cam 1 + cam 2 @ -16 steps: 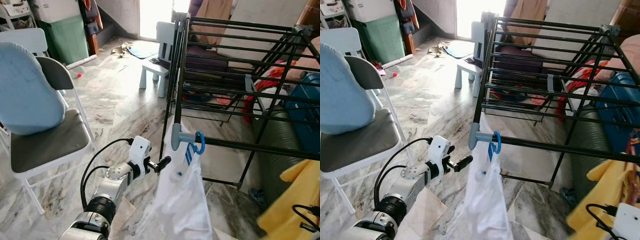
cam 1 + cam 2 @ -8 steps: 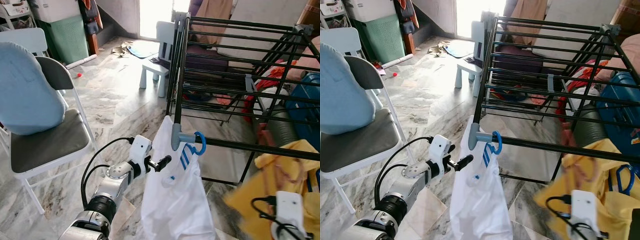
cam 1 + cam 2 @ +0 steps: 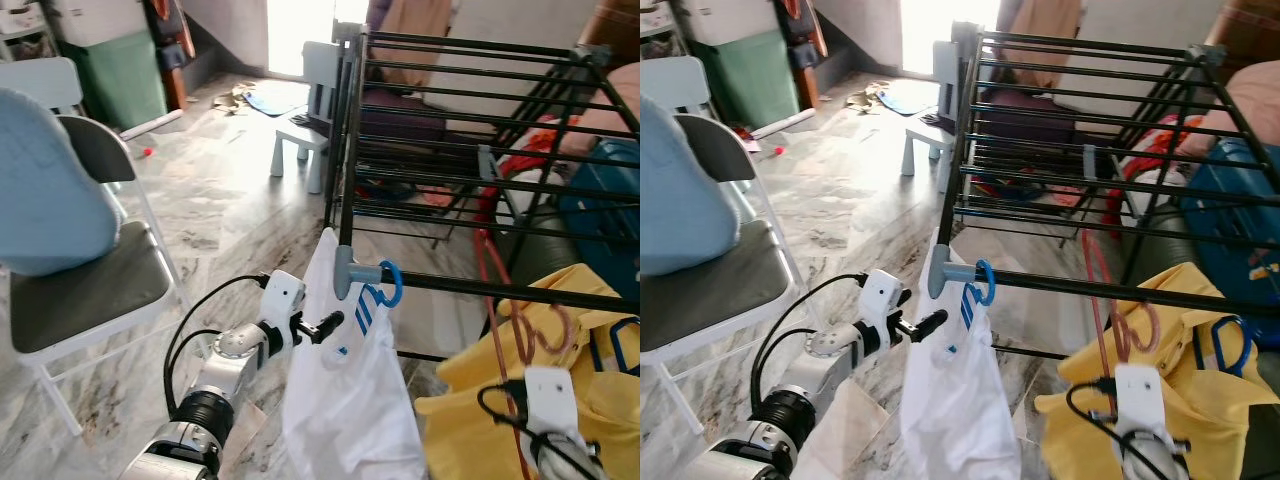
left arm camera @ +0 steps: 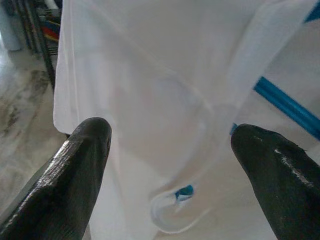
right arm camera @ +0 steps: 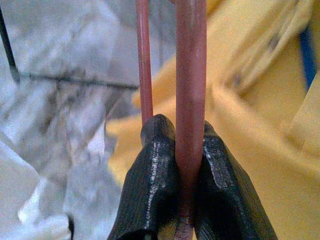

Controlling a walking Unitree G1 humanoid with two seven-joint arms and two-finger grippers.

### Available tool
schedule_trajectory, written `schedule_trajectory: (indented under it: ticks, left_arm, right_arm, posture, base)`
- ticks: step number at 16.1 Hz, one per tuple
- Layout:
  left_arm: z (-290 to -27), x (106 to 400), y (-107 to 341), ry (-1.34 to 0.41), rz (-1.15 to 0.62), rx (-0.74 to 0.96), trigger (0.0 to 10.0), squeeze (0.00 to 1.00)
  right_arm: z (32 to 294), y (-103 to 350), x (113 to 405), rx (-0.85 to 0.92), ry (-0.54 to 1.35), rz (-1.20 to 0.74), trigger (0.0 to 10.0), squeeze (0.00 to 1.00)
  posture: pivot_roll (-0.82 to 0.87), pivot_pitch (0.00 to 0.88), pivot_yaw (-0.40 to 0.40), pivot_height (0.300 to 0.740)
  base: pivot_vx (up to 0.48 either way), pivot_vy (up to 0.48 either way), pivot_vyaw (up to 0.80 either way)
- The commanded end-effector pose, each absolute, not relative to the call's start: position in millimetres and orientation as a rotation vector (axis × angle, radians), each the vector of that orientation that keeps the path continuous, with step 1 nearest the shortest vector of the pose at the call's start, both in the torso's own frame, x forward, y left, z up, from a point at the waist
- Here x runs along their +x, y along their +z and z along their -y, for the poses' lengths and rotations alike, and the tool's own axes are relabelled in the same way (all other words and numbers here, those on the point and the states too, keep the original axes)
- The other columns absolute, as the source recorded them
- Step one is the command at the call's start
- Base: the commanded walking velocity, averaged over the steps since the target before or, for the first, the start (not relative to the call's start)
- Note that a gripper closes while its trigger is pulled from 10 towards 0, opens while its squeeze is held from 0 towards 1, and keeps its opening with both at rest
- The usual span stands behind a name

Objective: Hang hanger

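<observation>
A black drying rack (image 3: 343, 150) stands ahead of me on the right. From its near corner hangs a white garment (image 3: 350, 400) on a blue hanger (image 3: 392, 284). My left gripper (image 3: 330, 324) is open just left of that garment, its fingertips spread in front of the white cloth (image 4: 172, 134). Low on the right, my right gripper (image 5: 186, 130) is shut on the wire of a reddish-brown hanger (image 3: 497, 330). This hanger carries a yellow garment (image 3: 470, 420) below the rack's front rail. My right wrist (image 3: 548, 400) sits in front of the yellow cloth.
A folding chair (image 3: 60, 290) with a light blue cushion stands at the left. A small white stool (image 3: 298, 140) is beyond the rack's far corner, and a green bin (image 3: 125, 75) stands at the back left. A blue suitcase (image 3: 610, 190) lies behind the rack.
My right arm has moved into view from the lower right, bringing the reddish hanger and yellow garment sideways along the front rail. The white garment has swung out. The left arm stays put.
</observation>
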State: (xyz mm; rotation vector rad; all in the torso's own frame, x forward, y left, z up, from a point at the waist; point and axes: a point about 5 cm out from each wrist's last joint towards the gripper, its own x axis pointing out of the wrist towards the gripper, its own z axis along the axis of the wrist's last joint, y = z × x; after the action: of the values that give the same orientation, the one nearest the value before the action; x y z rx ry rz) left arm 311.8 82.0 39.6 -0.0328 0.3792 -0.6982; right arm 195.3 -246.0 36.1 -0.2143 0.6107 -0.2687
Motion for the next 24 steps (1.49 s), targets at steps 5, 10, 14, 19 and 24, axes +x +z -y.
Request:
schedule_trajectory:
  ticks: [5, 10, 14, 19, 24]
  left_arm:
    - [-80.5, 311.3, 38.5, -0.700, -0.387, -0.019, 10.0, 0.00]
    - [-77.4, 309.6, 37.5, -0.706, -0.389, -0.023, 10.0, 0.00]
    - [-78.6, 308.4, 35.8, -0.697, -0.394, -0.026, 10.0, 0.00]
    - [-77.0, 306.9, 34.7, -0.707, -0.400, -0.025, 10.0, 0.00]
    - [-78.0, 307.6, 34.9, -0.706, -0.402, -0.019, 10.0, 0.00]
  right_arm:
    - [245.9, 64.7, 229.5, -0.143, -0.270, -0.530, 10.0, 0.00]
    - [231.4, 49.4, 239.7, 0.017, -0.251, -0.662, 10.0, 0.00]
    - [234.1, 40.5, 233.9, 0.016, -0.231, -0.728, 10.0, 0.00]
    - [231.2, 36.3, 224.8, -0.005, -0.199, -0.757, 10.0, 1.00]
    - [236.1, 32.6, 214.8, -0.037, -0.214, -0.763, 10.0, 1.00]
  posture:
    - [0.04, 0.000, -0.081, 0.740]
    - [0.06, 0.000, -0.100, 0.740]
    - [0.06, 0.000, -0.108, 0.740]
    - [0.05, 0.000, -0.104, 0.740]
    - [0.05, 0.000, -0.102, 0.740]
  base:
    - [0.000, 0.000, 0.00]
    - [0.000, 0.000, 0.00]
    - [0.000, 0.000, 0.00]
    - [0.000, 0.000, 0.00]
    - [0.000, 0.000, 0.00]
